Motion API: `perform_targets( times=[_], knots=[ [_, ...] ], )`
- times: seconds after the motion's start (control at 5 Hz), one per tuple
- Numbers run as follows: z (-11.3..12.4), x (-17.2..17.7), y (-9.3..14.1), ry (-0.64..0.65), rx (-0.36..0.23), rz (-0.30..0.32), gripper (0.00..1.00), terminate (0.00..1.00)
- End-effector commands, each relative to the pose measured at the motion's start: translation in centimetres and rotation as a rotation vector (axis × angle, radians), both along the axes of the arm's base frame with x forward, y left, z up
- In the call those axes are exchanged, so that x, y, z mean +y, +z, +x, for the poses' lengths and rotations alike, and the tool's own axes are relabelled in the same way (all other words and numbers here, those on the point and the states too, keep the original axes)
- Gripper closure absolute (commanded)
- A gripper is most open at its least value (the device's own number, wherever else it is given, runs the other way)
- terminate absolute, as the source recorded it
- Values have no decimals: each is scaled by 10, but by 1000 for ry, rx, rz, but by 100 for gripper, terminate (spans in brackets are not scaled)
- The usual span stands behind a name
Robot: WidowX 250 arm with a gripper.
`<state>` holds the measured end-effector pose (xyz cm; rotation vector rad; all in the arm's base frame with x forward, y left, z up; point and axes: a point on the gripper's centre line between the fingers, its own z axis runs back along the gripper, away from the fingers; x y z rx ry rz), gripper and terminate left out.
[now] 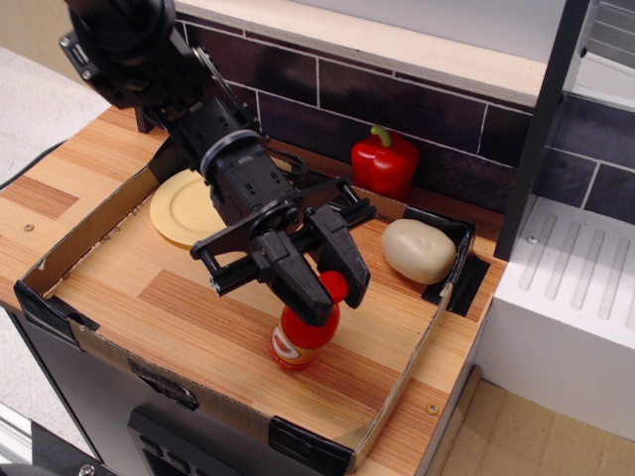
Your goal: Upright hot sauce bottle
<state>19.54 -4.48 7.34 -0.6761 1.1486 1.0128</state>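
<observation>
The hot sauce bottle (pixel 301 337) is small, glossy red, with a red cap and a yellow-orange label band. It stands nearly upright on the wooden tray floor (pixel 179 317), front centre, leaning slightly right. My black gripper (pixel 329 288) comes down from the upper left, and its fingers (pixel 303 286) are shut on the bottle's neck and cap. The bottle's base rests on the tray floor.
A red bell pepper (pixel 385 162) stands at the back against the dark tiles. A beige potato (pixel 419 250) lies at the tray's right. A yellow plate (pixel 189 208) lies back left, partly behind my arm. Cardboard walls (pixel 99 220) rim the tray.
</observation>
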Motion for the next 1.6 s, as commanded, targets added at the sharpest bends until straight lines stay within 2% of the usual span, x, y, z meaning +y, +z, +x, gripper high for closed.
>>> perform_targets(
  times=[0.0,0.2,0.4,0.6,0.8,1.0,1.2,1.4],
  knots=[
    [13,16,1,-33,-36,-123,100,0],
    [19,27,7,-22,-28,-140,100,0],
    [27,37,11,-18,-10,-199,100,0],
    [36,45,12,-29,10,-157,0,0],
    [26,42,11,-20,43,-117,0,0],
    [27,43,16,-28,39,-112,0,0],
    [28,44,26,-31,-9,-59,0,0],
    [33,49,40,-4,-139,88,0,0]
  ],
)
